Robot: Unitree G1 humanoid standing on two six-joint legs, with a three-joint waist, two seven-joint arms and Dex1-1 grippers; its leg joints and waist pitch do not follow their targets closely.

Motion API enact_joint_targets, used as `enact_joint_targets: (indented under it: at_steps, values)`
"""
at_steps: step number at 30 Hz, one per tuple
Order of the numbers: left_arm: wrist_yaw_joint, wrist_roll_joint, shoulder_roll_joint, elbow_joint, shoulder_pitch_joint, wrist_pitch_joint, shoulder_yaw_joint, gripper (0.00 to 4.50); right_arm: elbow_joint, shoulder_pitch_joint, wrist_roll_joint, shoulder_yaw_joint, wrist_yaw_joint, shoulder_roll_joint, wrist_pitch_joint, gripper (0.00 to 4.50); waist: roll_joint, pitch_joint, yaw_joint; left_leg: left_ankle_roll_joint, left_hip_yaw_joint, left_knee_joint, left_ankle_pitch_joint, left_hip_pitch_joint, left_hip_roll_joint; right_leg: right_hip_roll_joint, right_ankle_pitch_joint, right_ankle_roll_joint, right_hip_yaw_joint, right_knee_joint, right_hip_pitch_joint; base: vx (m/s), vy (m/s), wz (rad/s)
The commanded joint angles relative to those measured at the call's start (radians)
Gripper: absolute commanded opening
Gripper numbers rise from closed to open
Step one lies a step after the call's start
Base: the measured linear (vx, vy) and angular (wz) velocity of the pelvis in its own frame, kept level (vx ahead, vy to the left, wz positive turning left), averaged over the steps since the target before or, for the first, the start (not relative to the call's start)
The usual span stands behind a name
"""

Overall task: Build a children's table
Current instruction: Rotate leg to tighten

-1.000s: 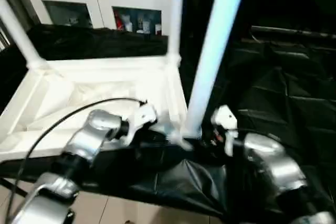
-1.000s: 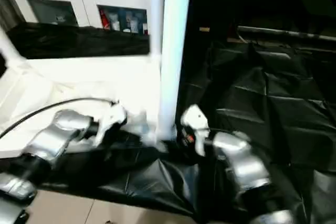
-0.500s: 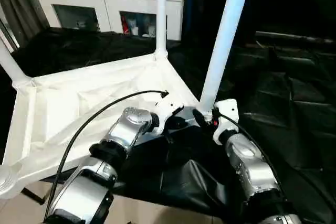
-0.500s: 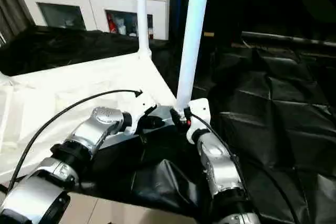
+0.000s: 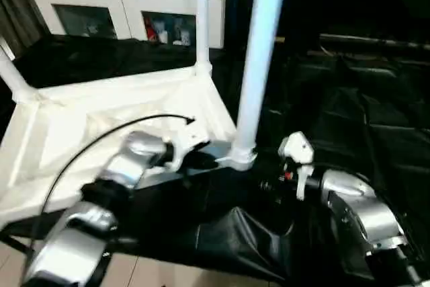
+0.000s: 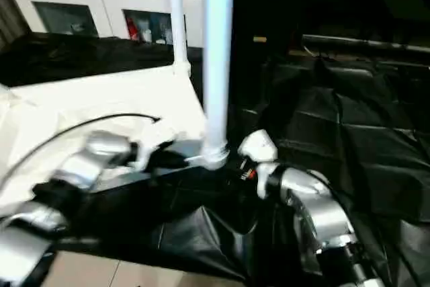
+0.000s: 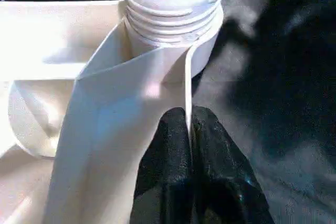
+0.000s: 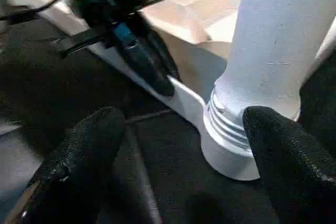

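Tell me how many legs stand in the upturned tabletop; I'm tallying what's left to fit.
3. One leg at the near corner by the grippers, one at the far corner toward the cabinet, one at the far left corner. The fourth corner is out of frame.

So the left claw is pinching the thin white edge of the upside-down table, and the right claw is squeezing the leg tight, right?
Not quite. The right claw is open, its fingers standing apart short of the leg, not squeezing it, as the right wrist view shows. The left claw does pinch the table's thin white edge.
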Motion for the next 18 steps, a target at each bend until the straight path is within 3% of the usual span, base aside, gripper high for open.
enact_joint_targets:
  at_steps: [1, 3, 4, 10, 13, 16, 18]
  values:
    - [-0.087, 0.002, 0.017, -0.033, 0.027, 0.013, -0.043, 0.00, 0.000, -0.011, 0.001, 0.015, 0.013, -0.002, 0.010, 3.92, -0.009, -0.057, 0.008, 0.077, -0.033, -0.069, -0.133, 0.002, 0.077, -0.105, -0.102, -0.240, 0.061, -0.069, 0.044, 0.000, 0.000, 0.00]
    - [-0.125, -0.007, 0.033, -0.069, 0.043, 0.013, -0.052, 0.00, 0.013, -0.025, -0.003, 0.018, 0.004, 0.001, 0.003, 3.92, -0.008, -0.059, 0.005, 0.088, -0.032, -0.066, -0.109, -0.001, 0.075, -0.104, -0.023, -0.264, 0.059, -0.060, 0.043, 0.000, 0.000, 0.00]
    - [-0.136, -0.016, 0.036, -0.088, 0.050, 0.027, -0.054, 0.00, 0.020, -0.032, -0.012, 0.022, -0.006, -0.001, -0.004, 3.92, -0.012, -0.057, 0.005, 0.089, -0.030, -0.066, -0.114, 0.000, 0.075, -0.104, -0.025, -0.266, 0.059, -0.062, 0.041, 0.000, 0.000, 0.00]
    - [-0.172, -0.038, 0.042, -0.172, 0.082, 0.068, -0.067, 0.00, 0.063, -0.057, -0.056, 0.032, -0.023, -0.002, -0.027, 3.92, -0.010, -0.052, 0.004, 0.055, -0.028, -0.068, -0.143, 0.005, 0.073, -0.105, -0.117, -0.257, 0.062, -0.071, 0.039, 0.000, 0.000, 0.00]
    - [-0.159, -0.030, 0.040, -0.189, 0.089, 0.074, -0.069, 0.00, 0.073, -0.066, -0.078, 0.032, -0.032, -0.008, -0.037, 3.92, -0.007, -0.053, 0.021, 0.057, -0.021, -0.065, -0.141, 0.015, 0.076, -0.103, -0.083, -0.263, 0.064, -0.068, 0.031, 0.000, 0.000, 0.00]
    - [-0.150, -0.023, 0.036, -0.174, 0.083, 0.066, -0.066, 0.00, 0.060, -0.060, -0.067, 0.031, -0.021, -0.021, -0.029, 3.92, -0.007, -0.053, 0.036, 0.053, -0.020, -0.066, -0.139, 0.011, 0.077, -0.103, -0.087, -0.247, 0.063, -0.066, 0.036, 0.000, 0.000, 0.00]
    - [-0.156, -0.025, 0.035, -0.181, 0.082, 0.074, -0.065, 0.00, 0.058, -0.056, -0.057, 0.035, -0.003, -0.023, -0.028, 3.92, -0.008, -0.054, 0.036, 0.048, -0.021, -0.066, -0.140, 0.009, 0.076, -0.104, -0.083, -0.238, 0.063, -0.064, 0.039, 0.000, 0.000, 0.00]
